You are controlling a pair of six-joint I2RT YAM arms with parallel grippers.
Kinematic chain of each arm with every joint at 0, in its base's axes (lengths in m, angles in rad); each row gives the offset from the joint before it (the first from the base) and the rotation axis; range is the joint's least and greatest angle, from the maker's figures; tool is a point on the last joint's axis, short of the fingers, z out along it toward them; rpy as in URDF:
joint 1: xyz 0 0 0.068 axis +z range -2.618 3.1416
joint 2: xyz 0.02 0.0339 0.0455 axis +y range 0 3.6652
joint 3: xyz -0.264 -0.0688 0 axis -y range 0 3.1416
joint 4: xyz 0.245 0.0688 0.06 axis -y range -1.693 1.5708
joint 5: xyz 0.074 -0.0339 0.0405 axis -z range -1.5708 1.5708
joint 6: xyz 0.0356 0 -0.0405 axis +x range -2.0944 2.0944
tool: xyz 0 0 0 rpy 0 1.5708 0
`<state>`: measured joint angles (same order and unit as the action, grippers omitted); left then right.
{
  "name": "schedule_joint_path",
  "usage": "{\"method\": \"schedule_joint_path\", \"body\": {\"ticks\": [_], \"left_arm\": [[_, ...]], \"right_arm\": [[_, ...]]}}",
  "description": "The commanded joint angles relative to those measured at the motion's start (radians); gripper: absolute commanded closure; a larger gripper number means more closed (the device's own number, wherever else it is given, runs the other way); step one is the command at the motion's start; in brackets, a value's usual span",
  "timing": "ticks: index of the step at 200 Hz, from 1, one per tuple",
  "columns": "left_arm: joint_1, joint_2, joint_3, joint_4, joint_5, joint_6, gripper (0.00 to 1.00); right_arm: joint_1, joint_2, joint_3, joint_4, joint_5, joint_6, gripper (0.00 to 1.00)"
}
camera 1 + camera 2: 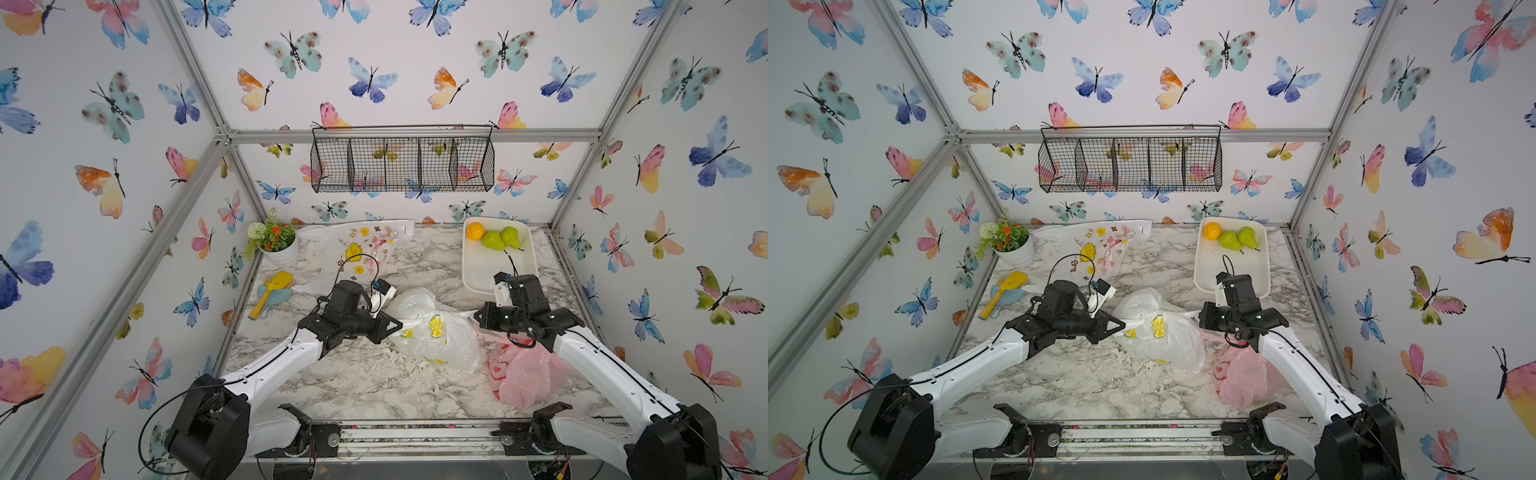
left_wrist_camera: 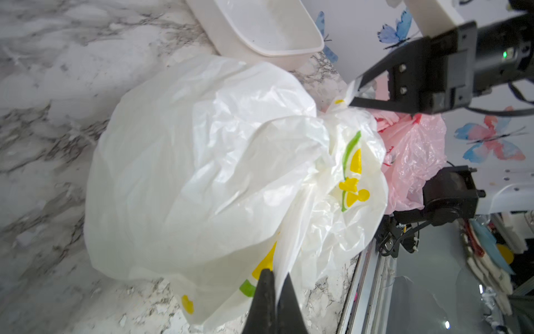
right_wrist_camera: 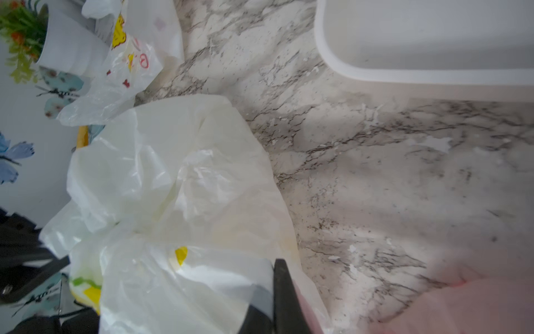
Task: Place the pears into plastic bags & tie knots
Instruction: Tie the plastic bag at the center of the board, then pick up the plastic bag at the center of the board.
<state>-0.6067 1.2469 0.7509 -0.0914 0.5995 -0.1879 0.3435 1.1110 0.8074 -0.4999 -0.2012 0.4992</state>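
Note:
A white plastic bag with lemon print [image 1: 436,332] bulges in the middle of the marble table, its contents hidden. My left gripper [image 1: 399,324] is shut on one of its handle strips [image 2: 284,260]. From the other side my right gripper [image 1: 476,316] is shut on the other strip [image 3: 231,274]. Two green pears [image 1: 493,240] [image 1: 510,237] lie in the white tray [image 1: 482,274]. A filled pink bag [image 1: 528,374] sits under my right arm. The doodle bag [image 1: 365,245] lies flat at the back. I cannot tell whether any knot is tied.
An orange [image 1: 475,231] lies beside the pears in the tray. A flower pot [image 1: 278,245] and a yellow toy shovel [image 1: 270,291] stand at the back left. A wire basket [image 1: 402,164] hangs on the back wall.

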Motion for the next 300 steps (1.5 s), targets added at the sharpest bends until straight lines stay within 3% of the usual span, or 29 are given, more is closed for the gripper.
{"method": "schedule_joint_path", "body": {"ticks": [1, 19, 50, 60, 78, 98, 120, 145, 166, 191, 205, 215, 239, 258, 300], "left_arm": [[-0.043, 0.029, 0.093, -0.009, -0.016, -0.055, 0.47], [0.020, -0.009, 0.146, -0.110, -0.066, -0.002, 0.26], [0.211, -0.031, 0.233, -0.171, -0.106, 0.054, 0.24], [0.256, -0.010, 0.250, -0.153, -0.205, 0.075, 0.24], [0.300, 0.096, 0.280, -0.085, -0.439, 0.103, 0.20], [0.306, 0.292, 0.410, -0.072, -0.540, 0.111, 0.17], [0.340, 0.447, 0.576, -0.255, -0.640, 0.057, 0.19], [0.443, 0.346, 0.441, -0.257, -0.601, -0.070, 0.19], [0.516, 0.199, 0.281, -0.237, -0.553, -0.211, 0.18], [0.549, 0.078, 0.174, -0.264, -0.538, -0.318, 0.15], [0.569, 0.027, 0.098, -0.218, -0.509, -0.386, 0.00], [0.598, 0.006, 0.023, -0.112, -0.501, -0.446, 0.02], [0.692, 0.052, -0.067, 0.187, -0.405, -0.534, 0.02], [0.713, 0.182, 0.023, 0.197, -0.333, -0.535, 0.02], [0.702, 0.305, 0.004, 0.483, -0.351, -0.601, 0.04]], "right_arm": [[-0.046, -0.007, 0.097, -0.033, 0.152, -0.044, 0.68], [-0.046, 0.024, 0.206, -0.070, 0.094, -0.068, 0.53], [-0.038, 0.077, 0.312, 0.023, -0.014, -0.033, 0.43], [-0.015, 0.118, 0.327, 0.081, -0.033, -0.012, 0.42], [0.062, 0.229, 0.386, 0.125, -0.011, -0.003, 0.42], [0.129, 0.335, 0.448, 0.153, 0.001, -0.006, 0.42], [0.167, 0.410, 0.473, 0.225, 0.002, -0.011, 0.42], [0.217, 0.529, 0.565, 0.192, -0.012, -0.033, 0.41], [0.223, 0.562, 0.554, 0.254, -0.018, -0.023, 0.41], [0.223, 0.596, 0.585, 0.248, -0.019, -0.039, 0.41], [0.223, 0.604, 0.602, 0.236, -0.016, -0.047, 0.41], [0.223, 0.603, 0.599, 0.240, -0.020, -0.048, 0.41], [0.224, 0.607, 0.603, 0.235, -0.036, -0.048, 0.41], [0.224, 0.601, 0.609, 0.216, -0.031, -0.056, 0.41], [0.224, 0.581, 0.580, 0.224, -0.018, -0.060, 0.41]]}}
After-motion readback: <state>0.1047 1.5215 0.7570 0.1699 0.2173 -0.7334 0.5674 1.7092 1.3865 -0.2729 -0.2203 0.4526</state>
